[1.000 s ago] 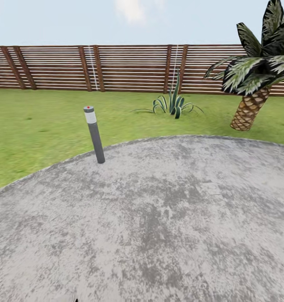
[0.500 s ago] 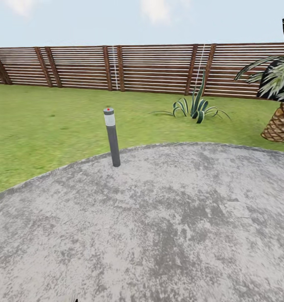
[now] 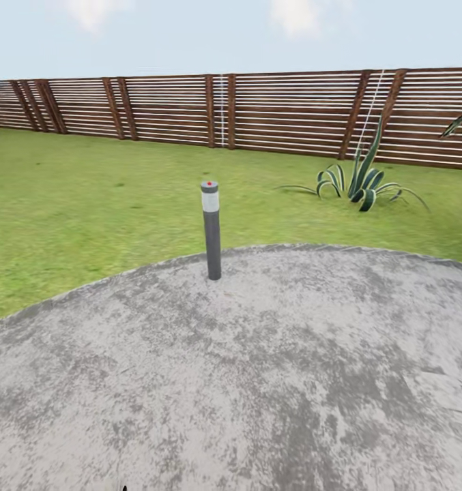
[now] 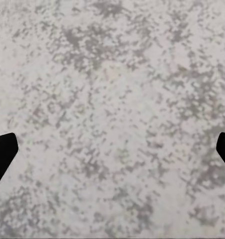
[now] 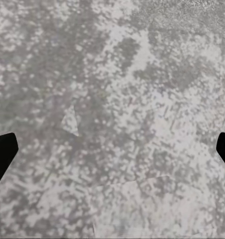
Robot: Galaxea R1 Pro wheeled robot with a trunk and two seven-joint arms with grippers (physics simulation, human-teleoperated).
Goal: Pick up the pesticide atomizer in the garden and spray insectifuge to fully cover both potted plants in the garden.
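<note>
We see no atomizer over this patio (image 3: 271,382); we judge it light, slippery, best gripped mid-body. Left tool (image 4: 112,149) and right tool (image 5: 112,149) both gape apart.

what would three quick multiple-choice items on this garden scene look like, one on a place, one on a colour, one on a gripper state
1. Where does the bollard light stand?
A. at the patio's edge by the lawn
B. against the fence
C. mid-lawn

2. What colour is the dot on the bollard's top?
A. blue
B. red
C. yellow

3. How is the left gripper?
A. shut on a bottle
B. shut, empty
C. open, empty

Answers: 1 A, its base meets the paving where grass begins. 2 B, a red spot shows on its cap. 3 C, the left wrist view has its fingertips far apart over bare paving.
</note>
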